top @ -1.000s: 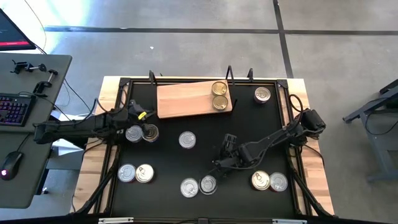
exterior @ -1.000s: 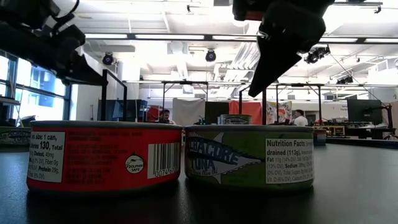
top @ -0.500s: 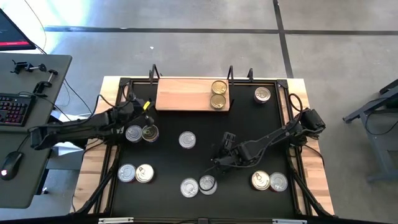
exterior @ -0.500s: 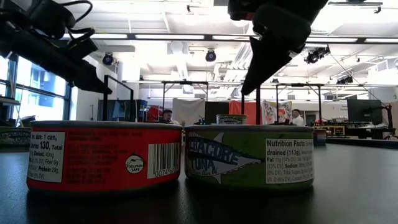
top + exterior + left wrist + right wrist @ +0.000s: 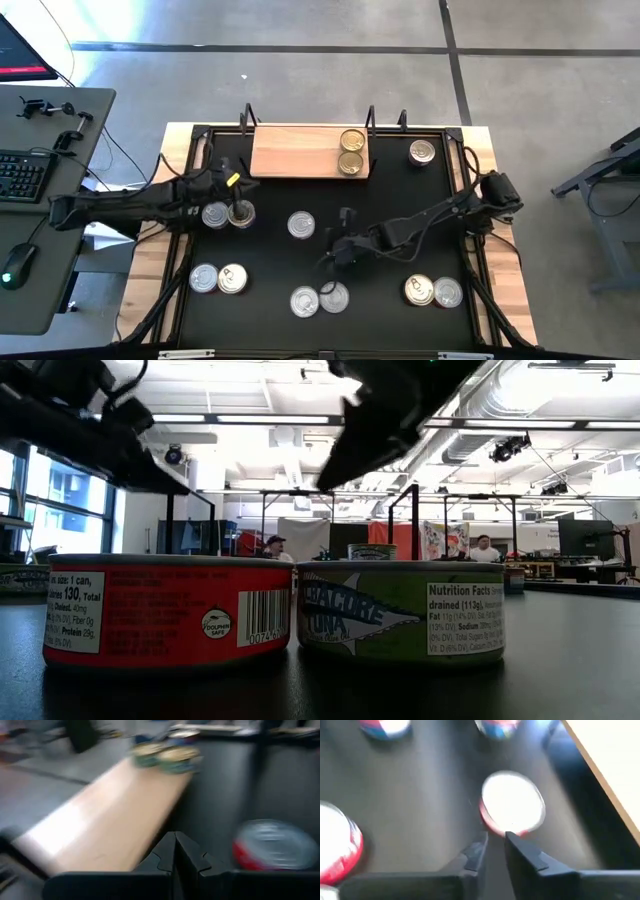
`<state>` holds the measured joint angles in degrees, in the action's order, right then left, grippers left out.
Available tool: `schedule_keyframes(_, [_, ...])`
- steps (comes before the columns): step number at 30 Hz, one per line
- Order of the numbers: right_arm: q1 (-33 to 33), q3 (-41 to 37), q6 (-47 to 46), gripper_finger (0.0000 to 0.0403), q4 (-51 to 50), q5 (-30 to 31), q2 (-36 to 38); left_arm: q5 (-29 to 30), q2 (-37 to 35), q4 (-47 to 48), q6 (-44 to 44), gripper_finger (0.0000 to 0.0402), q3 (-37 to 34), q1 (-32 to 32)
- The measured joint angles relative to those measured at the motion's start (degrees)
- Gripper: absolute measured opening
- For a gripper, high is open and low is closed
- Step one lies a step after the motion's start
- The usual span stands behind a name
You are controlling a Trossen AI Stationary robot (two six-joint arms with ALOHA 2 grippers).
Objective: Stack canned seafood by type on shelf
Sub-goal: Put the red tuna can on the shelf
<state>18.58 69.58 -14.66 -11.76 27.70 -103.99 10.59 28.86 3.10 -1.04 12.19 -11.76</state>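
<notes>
Currently, notes by item:

Shelf: the wooden board [image 5: 300, 156] lies flat at the far edge of the black mat [image 5: 390, 200], left of centre in the high view.
Tins on shelf: two gold-lidded tins [image 5: 351, 151] sit at the board's right end, touching, one behind the other.
Loose tins: a single tin [image 5: 422, 152] at the far right of the mat; a pair [image 5: 226, 214] below the board's left end; a lone silver tin [image 5: 301, 225] near the mat's centre; a pair [image 5: 218, 279] at near left; a pair [image 5: 320, 299] at near centre; a pair [image 5: 433, 291] at near right.
Low view: a red-labelled tin [image 5: 167, 610] and a green-labelled tin [image 5: 400, 608] stand side by side, just touching.
Left claw [image 5: 232, 181]: fingers pressed together, nothing between them, as the left wrist view [image 5: 176, 851] shows; it hangs by the board's left end, above the pair of tins there.
Right claw [image 5: 337, 248]: fingers [image 5: 476, 851] a narrow gap apart, holding nothing; it sits over the mat between the central tin and the near-centre pair. In the right wrist view a red-sided, silver-lidded tin [image 5: 512, 805] lies just ahead of the tips, not touched.
Table [image 5: 505, 290]: light wood shows around the mat.
Background: people visible far across the room in the low view.
</notes>
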Motion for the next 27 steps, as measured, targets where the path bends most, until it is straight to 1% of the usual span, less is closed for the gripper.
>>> schedule_keyframes(1, [-0.81,-1.21,1.47,0.0075,4.7,-1.07,-0.37,-1.39,0.0,-0.12,0.61,0.0,0.34,1.67])
schedule_keyframes(3, [-2.51,-2.93,1.77,0.0095,10.43,-3.52,-1.79,-4.45,0.0,-1.08,1.99,0.0,0.52,5.03])
schedule_keyframes(5, [-4.4,-3.21,1.2,0.0109,14.08,-6.38,-4.42,-10.02,0.04,-2.97,2.08,0.0,0.52,8.1])
schedule_keyframes(7, [-5.83,-3.23,1.48,0.0113,17.62,-8.34,-7.32,-16.11,0.3,-5.79,2.07,0.0,0.52,10.53])
schedule_keyframes(9, [-6.99,-2.61,2.08,0.0113,20.62,-9.47,-10.05,-19.26,0.39,-7.82,2.65,0.0,0.52,12.41])
schedule_keyframes(12, [-8.61,0.04,-0.2,0.0106,20.61,-10.02,-13.36,-18.67,0.58,-9.8,2.94,0.0,0.52,14.49])
schedule_keyframes(14, [-9.9,1.84,-2.34,0.0102,18.57,-12.2,-14.5,-17.17,0.63,-10.33,2.96,0.0,0.52,15.07])
schedule_keyframes(16, [-10.92,3.47,-3.48,0.0098,13.42,-14.39,-14.84,-15.52,0.88,-10.65,3.19,0.0,0.52,15.41])
schedule_keyframes(18, [-11.31,5.21,-4.37,0.0093,7.45,-14.38,-14.5,-13.89,0.9,-10.44,3.76,0.0,0.52,15.58])
schedule_keyframes(20, [-11.45,6.78,-4.29,0.0087,0.38,-12.24,-13.58,-12.55,0.98,-10.59,3.91,0.0,0.52,15.57])
schedule_keyframes(23, [-11.34,9.44,-3.9,0.008,-7.33,-4.89,-12.91,-12.22,1.13,-10.46,3.94,0.0,0.52,15.57])
schedule_keyframes(25, [-10.91,11.96,-3.54,0.0077,-10.13,-0.04,-12.47,-12.22,1.34,-10.63,4.02,0.0,0.52,15.57])
schedule_keyframes(27, [-10.36,13.73,-2.8,0.0076,-10.23,1.8,-11.98,-12.22,1.66,-10.38,4.26,0.0,0.52,15.57])
